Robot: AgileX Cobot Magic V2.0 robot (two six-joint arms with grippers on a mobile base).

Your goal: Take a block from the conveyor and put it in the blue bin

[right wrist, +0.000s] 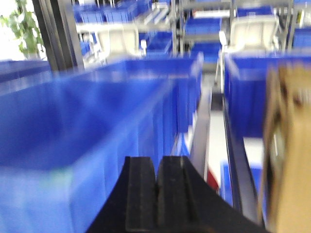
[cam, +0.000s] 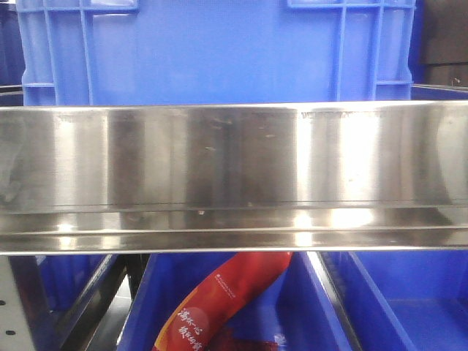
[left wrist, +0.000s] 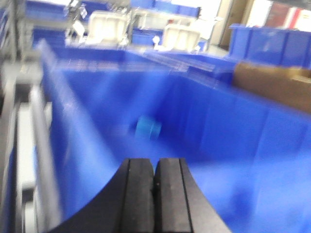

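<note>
In the blurred left wrist view, my left gripper (left wrist: 155, 162) is shut with nothing between its black pads, and it hangs over the inside of a big blue bin (left wrist: 228, 121). A small light-blue block (left wrist: 148, 127) lies on that bin's floor, well ahead of the fingertips. My right gripper (right wrist: 158, 160) is shut and empty too. It sits beside the outer wall of a blue bin (right wrist: 82, 111) on its left. The conveyor is out of view in every frame. Neither gripper shows in the front view.
A wide stainless-steel panel (cam: 234, 168) fills the front view, with a blue crate (cam: 219, 51) behind it. Blue bins below hold a red package (cam: 219, 300). A brown cardboard box (right wrist: 286, 145) stands at the right gripper's right, another (left wrist: 272, 85) past the left bin. Shelves of blue and white bins stand behind.
</note>
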